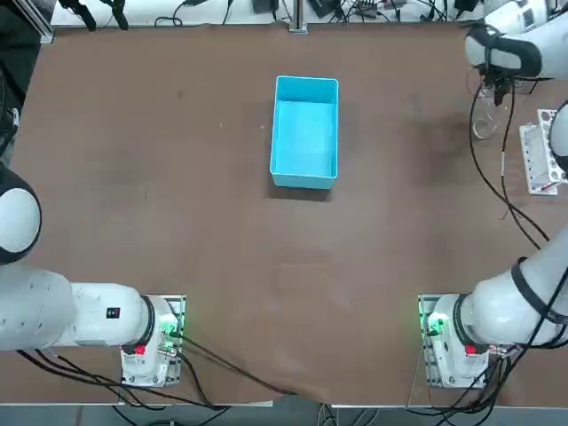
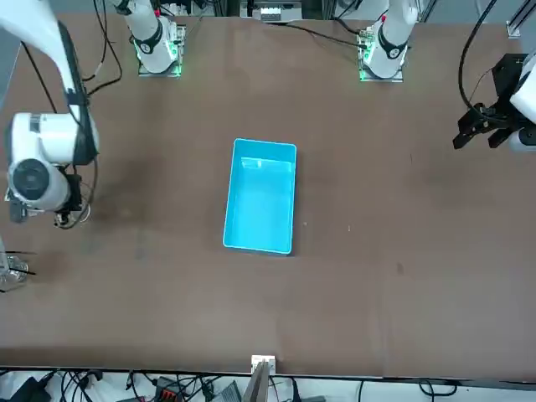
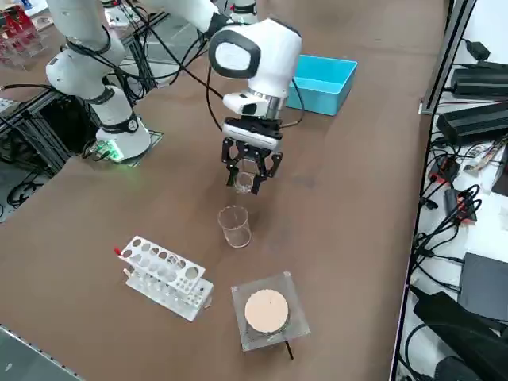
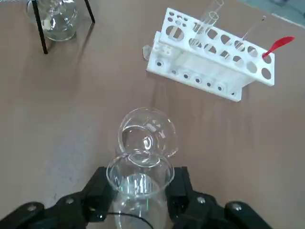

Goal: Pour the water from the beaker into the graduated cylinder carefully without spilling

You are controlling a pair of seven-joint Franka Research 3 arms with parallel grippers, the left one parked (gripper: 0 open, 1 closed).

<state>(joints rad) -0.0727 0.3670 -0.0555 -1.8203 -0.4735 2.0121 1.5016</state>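
My right gripper hangs fingers-down over the right part of the table, shut on the beaker. The beaker is a small clear glass, held upright well above the tabletop. In the right wrist view the beaker sits between the two black fingers, with what looks like a little water in it. The graduated cylinder stands upright on the table right beside the gripper, towards the table's right edge. In the right wrist view the beaker's rim overlaps the graduated cylinder. From overhead the cylinder shows just past the arm's hand.
A white test-tube rack with a red-tipped item lies beyond the cylinder near the right table edge. A wire stand with a round tan disc sits next to it, with a glass flask under it. The blue tray stands mid-table.
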